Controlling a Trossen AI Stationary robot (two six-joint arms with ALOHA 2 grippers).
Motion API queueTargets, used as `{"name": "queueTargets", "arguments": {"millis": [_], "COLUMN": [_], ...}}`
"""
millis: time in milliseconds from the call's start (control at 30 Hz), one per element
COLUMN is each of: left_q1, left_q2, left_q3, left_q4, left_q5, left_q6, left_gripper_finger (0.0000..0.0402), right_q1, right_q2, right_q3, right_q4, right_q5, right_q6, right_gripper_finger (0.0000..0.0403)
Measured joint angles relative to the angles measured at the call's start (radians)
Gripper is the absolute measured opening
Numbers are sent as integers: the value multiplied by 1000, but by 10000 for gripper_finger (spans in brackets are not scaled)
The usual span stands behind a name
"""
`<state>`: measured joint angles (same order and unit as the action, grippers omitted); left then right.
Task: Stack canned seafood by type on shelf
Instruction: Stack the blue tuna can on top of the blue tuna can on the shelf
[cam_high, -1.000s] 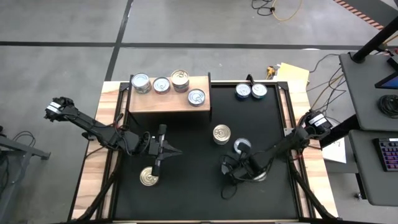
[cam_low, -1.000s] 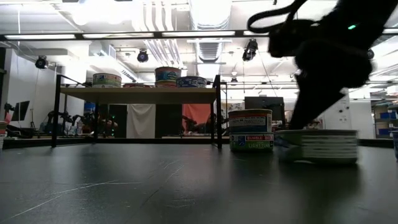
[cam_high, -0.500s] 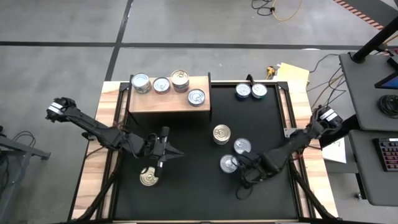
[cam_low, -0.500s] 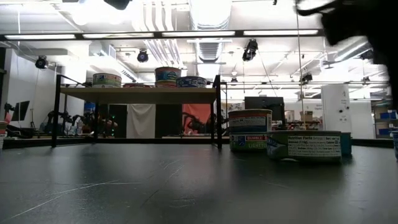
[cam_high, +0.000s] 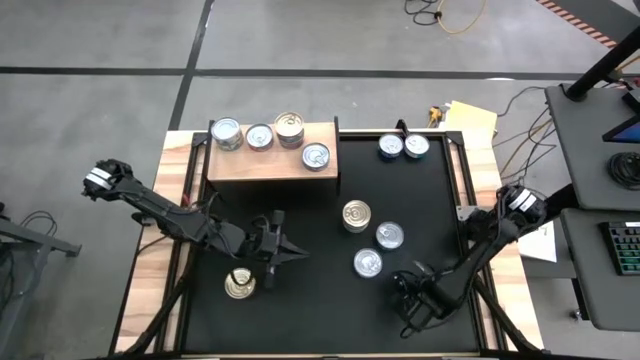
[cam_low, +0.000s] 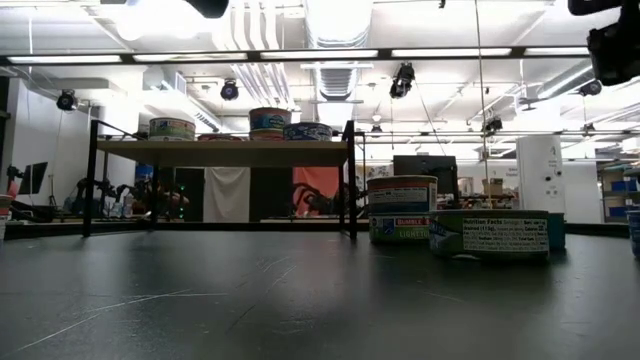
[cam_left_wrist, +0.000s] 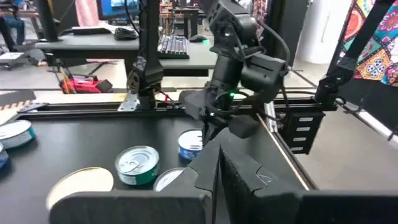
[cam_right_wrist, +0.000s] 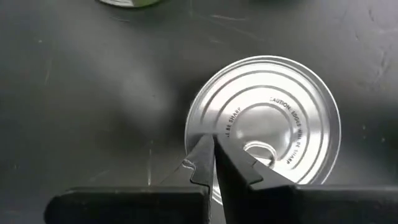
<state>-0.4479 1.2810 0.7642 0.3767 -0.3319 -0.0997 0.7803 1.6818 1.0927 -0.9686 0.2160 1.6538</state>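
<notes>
Silver lid, ring-pull up: that is the silver-topped tin (cam_right_wrist: 280, 118) lying right under the right gripper (cam_right_wrist: 213, 146), at about 5 o'clock on the black table (cam_high: 300, 330). The gripper's fingers are pressed together and hold nothing, their tips poised over the lid's edge. As I read it, the pick has not begun. To do it well, the fingers should spread wider than the tin, centre over the lid, then drop straight down around the side wall.

Over at 8 o'clock, the left gripper (cam_high: 283, 256) is closed too and empty, with a gold-topped tin (cam_high: 239, 285) just beside it.

The shelf (cam_high: 255, 166) sits at 11 o'clock, already carrying at least five tins, one of them a gold-topped one (cam_high: 289, 127) raised above its neighbours. Free wood shows along the near edge.

Obstacles: two loose silver tins (cam_high: 390, 236) (cam_high: 368, 263) and a taller gold-topped stack (cam_high: 357, 215) lie between the right gripper and the shelf, so a carry should go high. Two blue tins (cam_high: 391, 147) wait at 1 o'clock.
</notes>
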Motion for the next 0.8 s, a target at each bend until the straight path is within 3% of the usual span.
{"name": "queueTargets", "arguments": {"millis": [233,467,800], "left_q1": [-51,-93,-117], "left_q2": [90,173,320], "left_q3": [61,95,165], "left_q4": [-4,-1,8], "left_q5": [1,1,-19], "left_q6": [-23,-27,-115], "left_gripper_finger": [0,0,0], "right_q1": [-2,-2,21], "right_q2": [48,50,-34], "right_q3": [1,-4,64], "right_q4": [244,494,169], "right_q5": [45,206,103], "right_q6": [-96,-281,-193], "right_gripper_finger": [9,9,9]}}
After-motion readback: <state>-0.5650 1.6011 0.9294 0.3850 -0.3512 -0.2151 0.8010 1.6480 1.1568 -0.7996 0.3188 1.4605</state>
